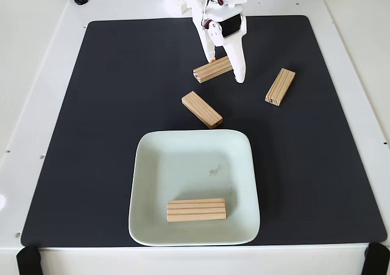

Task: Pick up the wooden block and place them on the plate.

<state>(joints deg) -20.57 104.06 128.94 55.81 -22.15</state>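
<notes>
One block (pixel 196 210) on plate (pixel 152 165) so far, 3 left on mat; I've got end effector (pixel 226 69) spread wide astride 2nd block (pixel 212 69), not yet gripped

4 wooden blocks (pixel 212 69) (pixel 202 110) (pixel 280 86) (pixel 196 210), 1 plate (pixel 152 165), 1 mat (pixel 109 104)

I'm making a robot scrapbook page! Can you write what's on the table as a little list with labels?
Mat: black mat on a white table
Plate: pale square plate, near the front edge
Block on plate: one, lying flat
Blocks on mat: three
Pincer: white pincer, open, one finger either side of the rear block
Blocks left to move: three
</notes>
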